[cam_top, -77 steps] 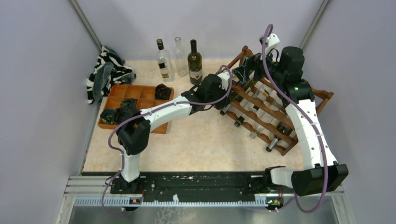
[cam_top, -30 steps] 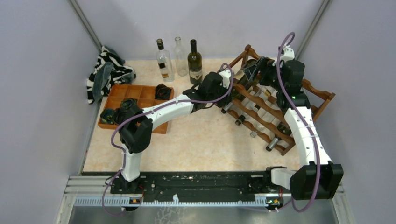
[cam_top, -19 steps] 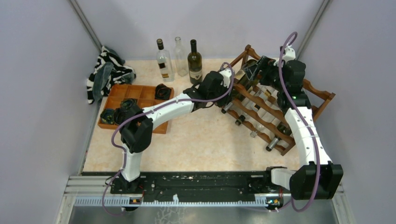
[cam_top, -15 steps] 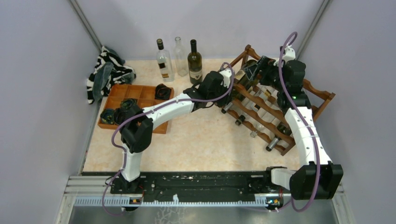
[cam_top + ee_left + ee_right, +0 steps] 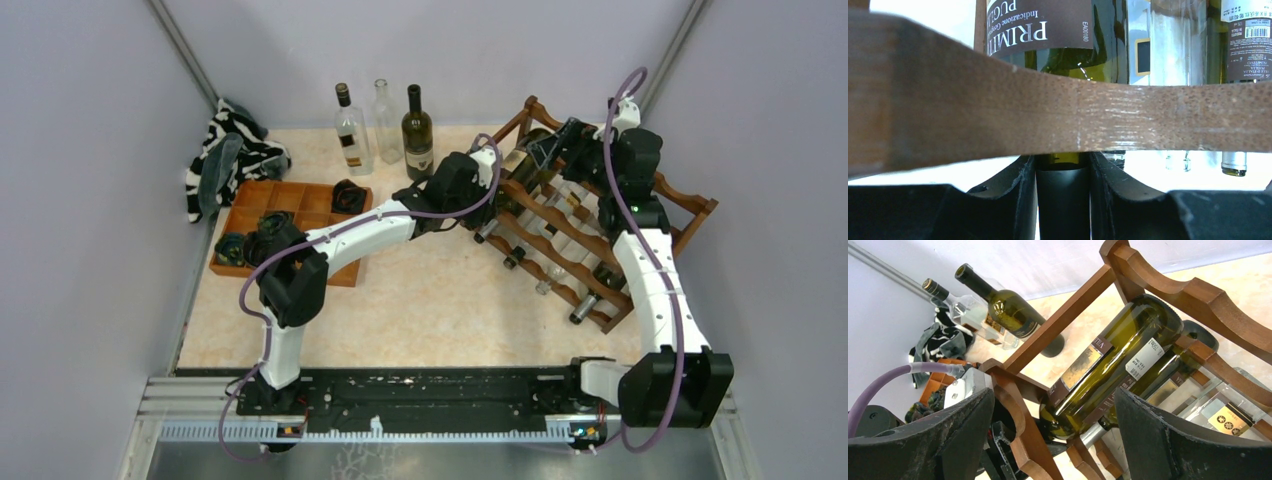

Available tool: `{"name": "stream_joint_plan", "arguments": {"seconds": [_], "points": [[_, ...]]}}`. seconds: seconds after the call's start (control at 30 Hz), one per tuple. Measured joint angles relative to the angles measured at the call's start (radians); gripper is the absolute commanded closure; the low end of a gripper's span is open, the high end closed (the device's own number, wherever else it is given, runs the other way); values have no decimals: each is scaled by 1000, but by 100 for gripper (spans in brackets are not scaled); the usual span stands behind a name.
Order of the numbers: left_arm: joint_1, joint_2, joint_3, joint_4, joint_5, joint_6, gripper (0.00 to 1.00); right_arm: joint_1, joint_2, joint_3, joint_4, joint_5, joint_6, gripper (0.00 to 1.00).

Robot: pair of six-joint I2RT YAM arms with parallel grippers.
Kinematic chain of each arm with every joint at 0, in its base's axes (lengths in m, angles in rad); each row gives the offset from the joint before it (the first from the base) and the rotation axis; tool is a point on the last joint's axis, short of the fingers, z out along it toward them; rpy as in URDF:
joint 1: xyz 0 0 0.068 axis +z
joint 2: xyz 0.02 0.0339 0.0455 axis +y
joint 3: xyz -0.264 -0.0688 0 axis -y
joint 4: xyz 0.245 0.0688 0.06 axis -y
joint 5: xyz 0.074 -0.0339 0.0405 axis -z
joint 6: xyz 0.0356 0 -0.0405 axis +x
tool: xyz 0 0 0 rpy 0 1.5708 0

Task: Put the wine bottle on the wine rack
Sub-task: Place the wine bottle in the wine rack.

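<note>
Green glass of the wine bottle [image 5: 1113, 355] shows in the top tier of the reddish-brown wooden wine rack [image 5: 575, 240], right of centre in the overhead view. The bottle lies tilted, base toward the upper right and neck pointing lower left. In the left wrist view the left gripper [image 5: 1062, 167] is clamped on the dark foil neck at bottom centre, just under a wavy rail that crosses the whole frame. In the right wrist view the right gripper [image 5: 1052, 396] hangs by the rack's upper end, fingers spread wide and holding nothing. The bottle looks seated, or nearly so. To finish well, the left arm should probably make sure the body rests in the rail scallops. It can then ease its fingers apart and back out straight along the neck's line, without dragging the bottle or bumping the rail. Neighbouring bottles [image 5: 1243, 40] lie close alongside.
</note>
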Motion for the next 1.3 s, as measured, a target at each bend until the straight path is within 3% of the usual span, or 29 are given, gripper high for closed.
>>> {"name": "stream_joint_plan", "arguments": {"seconds": [1.3], "points": [[-5,-16,-20,99,-3,-9,39,-20,0,-13,23,-27,10,13]]}}
